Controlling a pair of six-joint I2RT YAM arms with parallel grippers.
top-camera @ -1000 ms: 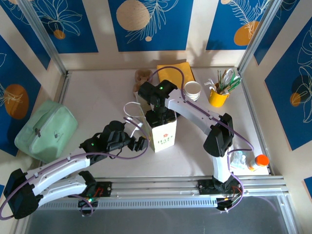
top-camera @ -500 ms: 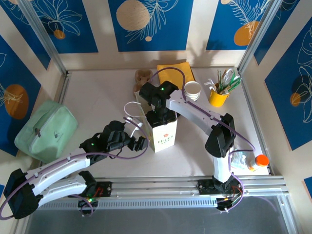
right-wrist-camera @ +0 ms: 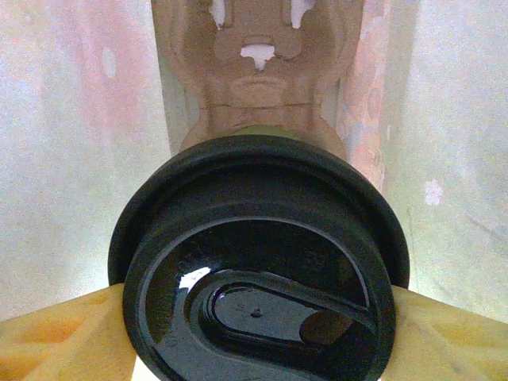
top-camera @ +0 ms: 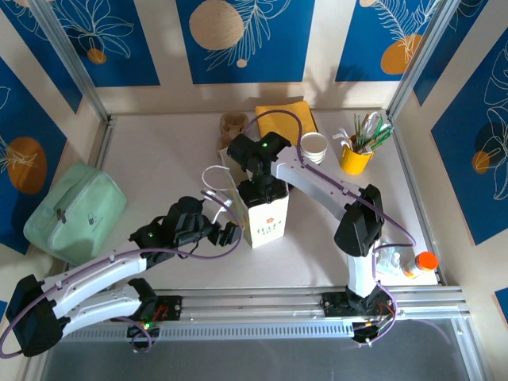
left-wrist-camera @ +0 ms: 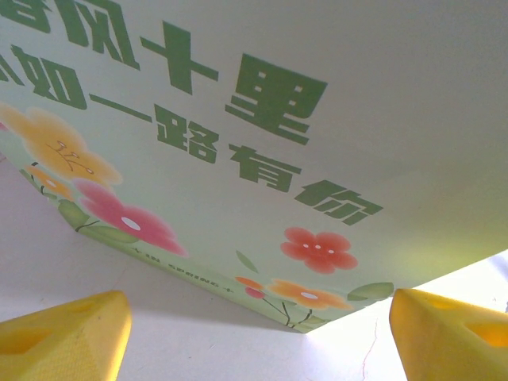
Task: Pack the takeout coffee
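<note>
The takeout coffee (right-wrist-camera: pixel 258 262) shows its round black lid from above, down inside a white paper bag (top-camera: pixel 266 222) printed with flowers and green characters. My right gripper (right-wrist-camera: pixel 258 317) is shut on the takeout coffee, one yellow finger pressed against each side under the lid. A brown pulp carrier (right-wrist-camera: pixel 258 71) lies below it at the bag's bottom. From above, the right gripper (top-camera: pixel 262 189) reaches into the bag's open top. My left gripper (top-camera: pixel 232 232) stands open beside the bag's lower left. Its yellow fingers (left-wrist-camera: pixel 71 333) are wide apart, with the bag's bottom corner (left-wrist-camera: pixel 302 321) just ahead.
Behind the bag are white cups (top-camera: pixel 314 147), a yellow cup of utensils (top-camera: pixel 356 155) and yellow napkins (top-camera: pixel 286 119). A green pouch (top-camera: pixel 75 210) lies at the left. An orange-capped bottle (top-camera: pixel 417 263) stands at the near right. White bag handles (top-camera: pixel 216 186) loop out to the left.
The right arm has stayed still over the bag. The left arm and the bag have not moved.
</note>
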